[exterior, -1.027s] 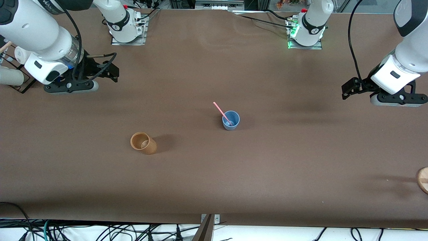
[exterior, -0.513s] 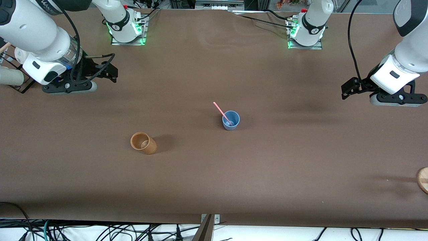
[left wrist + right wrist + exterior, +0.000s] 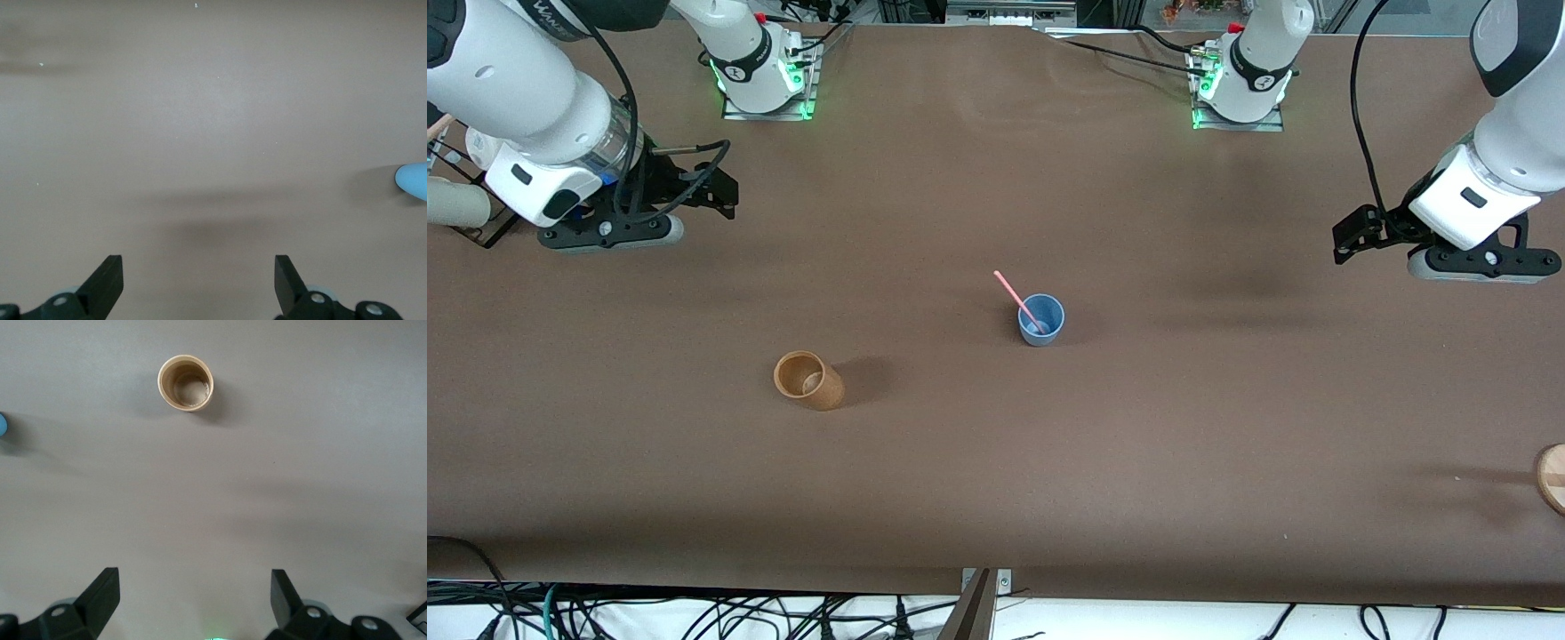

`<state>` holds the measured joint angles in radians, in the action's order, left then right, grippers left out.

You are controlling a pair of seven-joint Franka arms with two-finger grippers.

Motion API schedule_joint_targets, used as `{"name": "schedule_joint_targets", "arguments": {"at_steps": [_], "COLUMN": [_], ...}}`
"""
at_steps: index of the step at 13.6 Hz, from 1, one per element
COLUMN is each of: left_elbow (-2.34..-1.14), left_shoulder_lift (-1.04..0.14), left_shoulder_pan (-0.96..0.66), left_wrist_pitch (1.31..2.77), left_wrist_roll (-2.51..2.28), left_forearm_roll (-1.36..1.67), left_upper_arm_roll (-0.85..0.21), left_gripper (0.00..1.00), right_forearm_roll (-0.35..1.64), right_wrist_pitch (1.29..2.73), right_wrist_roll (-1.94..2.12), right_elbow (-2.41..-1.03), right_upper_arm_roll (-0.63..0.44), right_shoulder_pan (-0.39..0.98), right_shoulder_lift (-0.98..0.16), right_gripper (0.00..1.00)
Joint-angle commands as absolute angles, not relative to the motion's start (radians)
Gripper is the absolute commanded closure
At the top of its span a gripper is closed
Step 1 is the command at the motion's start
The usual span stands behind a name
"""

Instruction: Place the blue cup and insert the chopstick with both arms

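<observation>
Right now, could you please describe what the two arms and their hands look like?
Both arms are white, rounded and jointed, trailing black cables. The left hand and right hand are black two-fingered units under white wrist housings. Both bases glow green.

Your right end effector (image 3: 694, 191) has drifted a little toward the right arm's end of the counter (image 3: 996, 462) and slightly toward its base since a second ago, fingers spread apart. The ring on the right arm's base (image 3: 760, 76), dark a second ago, now glows green. Your left end effector (image 3: 1356, 233) has stayed in place, jaws parted over bare counter.
</observation>
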<state>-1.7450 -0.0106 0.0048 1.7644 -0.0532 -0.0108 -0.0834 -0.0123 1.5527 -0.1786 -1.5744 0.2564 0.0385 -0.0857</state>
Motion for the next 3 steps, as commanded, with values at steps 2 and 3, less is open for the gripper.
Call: {"name": "schedule_joint_targets", "arguments": {"at_steps": [2, 3], "left_elbow": [-1.749, -1.749], "left_shoulder_lift": [0.000, 0.000], "left_shoulder_pan": [0.008, 0.008], "left_wrist_pitch": [1.759, 1.759], "left_wrist_roll": [-0.046, -0.046], "left_forearm_roll": [0.002, 0.002], "left_upper_arm_roll": [-0.091, -0.091], "left_gripper": [0.00, 0.00], "right_forearm_roll": [-0.005, -0.005], "right_wrist_pitch": [1.554, 1.551], "right_wrist_roll": [-0.152, -0.150], "right_elbow": [-1.592, -1.592], "right_upper_arm_roll": [0.261, 0.261], "right_shoulder_pan": [0.026, 0.026], "right_shoulder_lift": [-0.066, -0.064], "right_gripper": [0.00, 0.00]}}
